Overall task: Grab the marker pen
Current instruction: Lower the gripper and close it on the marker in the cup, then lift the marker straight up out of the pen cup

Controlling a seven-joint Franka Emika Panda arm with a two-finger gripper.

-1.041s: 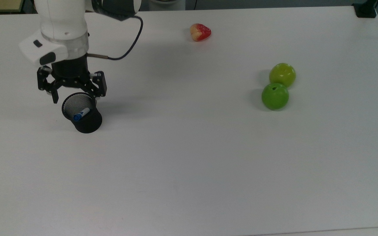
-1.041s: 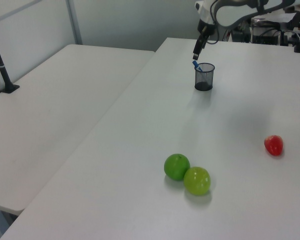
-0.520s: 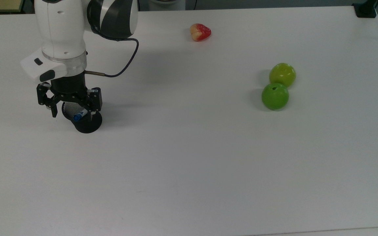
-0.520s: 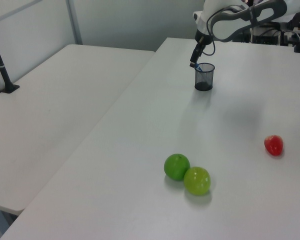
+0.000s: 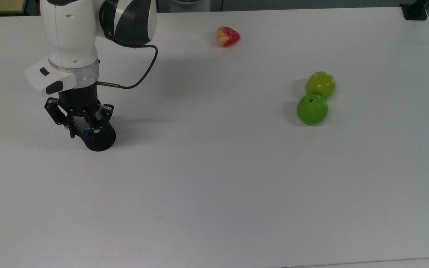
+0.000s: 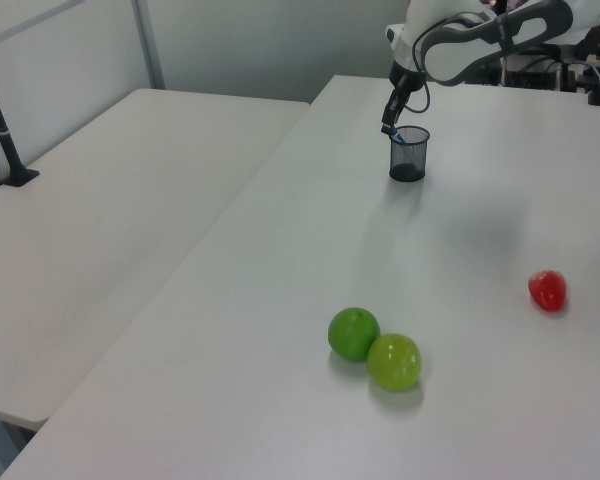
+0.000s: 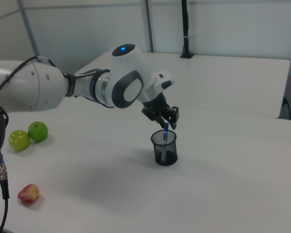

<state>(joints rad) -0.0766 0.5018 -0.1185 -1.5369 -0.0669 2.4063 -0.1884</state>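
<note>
The gripper, at the top view's left, has come down over the black mesh pen cup and narrowed its fingers around the marker pen; whether they already pinch it I cannot tell. The pen stands in the cup, blue tip between the fingertips, so a lift looks near.

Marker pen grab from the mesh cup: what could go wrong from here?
1. The end effector sits right over the black mesh pen cup, with fingers close to its rim; a finger could catch the rim and tip or drag the light cup.
2. The white marker pen with blue cap leans in the cup, with a short tip above the rim. A grip there may slip, or lift the cup along with it.
</note>
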